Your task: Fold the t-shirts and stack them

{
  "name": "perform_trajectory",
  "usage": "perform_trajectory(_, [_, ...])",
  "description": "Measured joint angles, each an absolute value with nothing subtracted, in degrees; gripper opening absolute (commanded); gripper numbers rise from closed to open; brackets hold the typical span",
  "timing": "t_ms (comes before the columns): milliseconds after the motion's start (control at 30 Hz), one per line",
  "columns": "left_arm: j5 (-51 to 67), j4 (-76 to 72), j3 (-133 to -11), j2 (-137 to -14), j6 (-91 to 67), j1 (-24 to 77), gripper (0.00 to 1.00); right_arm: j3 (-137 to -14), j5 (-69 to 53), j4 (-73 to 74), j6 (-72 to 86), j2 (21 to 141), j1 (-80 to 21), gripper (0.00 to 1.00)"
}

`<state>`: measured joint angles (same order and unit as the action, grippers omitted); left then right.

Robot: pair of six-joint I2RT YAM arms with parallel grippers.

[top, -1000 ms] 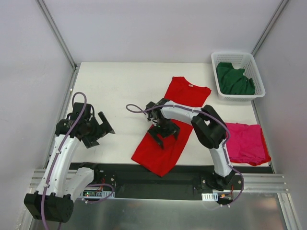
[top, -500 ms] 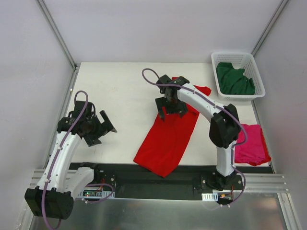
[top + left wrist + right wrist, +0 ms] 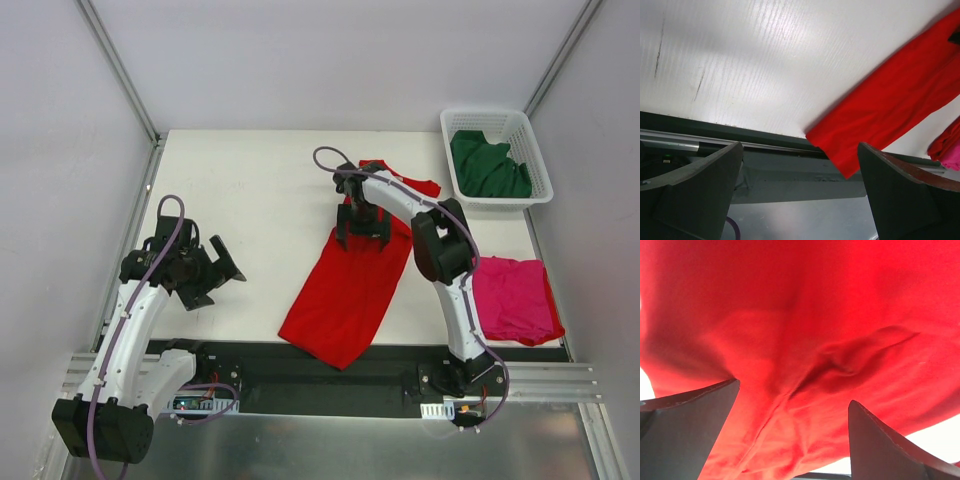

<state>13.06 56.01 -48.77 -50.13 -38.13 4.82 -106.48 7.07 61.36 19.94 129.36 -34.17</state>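
Note:
The bright red t-shirt lies folded lengthwise as a long strip on the white table, slanting from the far middle to the near edge. My right gripper hovers open over its upper part; the right wrist view is filled with red cloth and a crease. My left gripper is open and empty at the left, well clear of the shirt, whose near end shows in the left wrist view. The magenta-pink t-shirt lies folded at the near right. The dark green t-shirt sits crumpled in the basket.
The white lattice basket stands at the far right corner. The table's near edge and black rail run under the red shirt's lower end. White walls enclose the table on three sides.
My right gripper moved from the shirt's middle up towards its collar end, then came back slightly. The red shirt's upper part is about as wide and as folded as before. The left arm shifted slightly.

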Motion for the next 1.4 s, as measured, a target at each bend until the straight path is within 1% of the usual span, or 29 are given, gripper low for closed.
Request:
perform_trajectory(133, [13.04,55.99,-48.80,-50.35,-38.13,4.82,0.99,-108.79,6.61,62.06,20.08,131.39,-32.29,0.96])
perform_trajectory(533, [13.17,55.94,-48.99,-51.46,-38.13,4.82,0.99,-130.63,3.14,74.28,9.63,144.51,-31.97,0.96])
perform_trajectory(633, [13.28,55.94,-48.97,-51.11,-38.15,4.82,0.99,-133.93,2.33,75.57,6.44,146.32,-31.86,0.96])
perform_trajectory(900, [13.47,56.14,-48.01,-48.49,-38.19,4.82,0.99,-136.22,0.69,72.82,-3.01,146.76,-31.73,0.96])
perform_trajectory(1033, [13.47,56.25,-48.01,-48.51,-38.19,4.82,0.99,-136.79,-3.11,70.04,-9.65,146.71,-31.68,0.96])
perform_trajectory(1267, [13.54,56.38,-48.01,-48.62,-38.19,4.82,0.99,-132.35,-11.44,68.36,-24.21,143.59,-31.42,0.96])
perform_trajectory(1400, [14.15,56.82,-48.01,-48.60,-38.24,4.82,0.99,-130.91,-11.00,67.24,-31.57,142.02,-32.27,0.96])
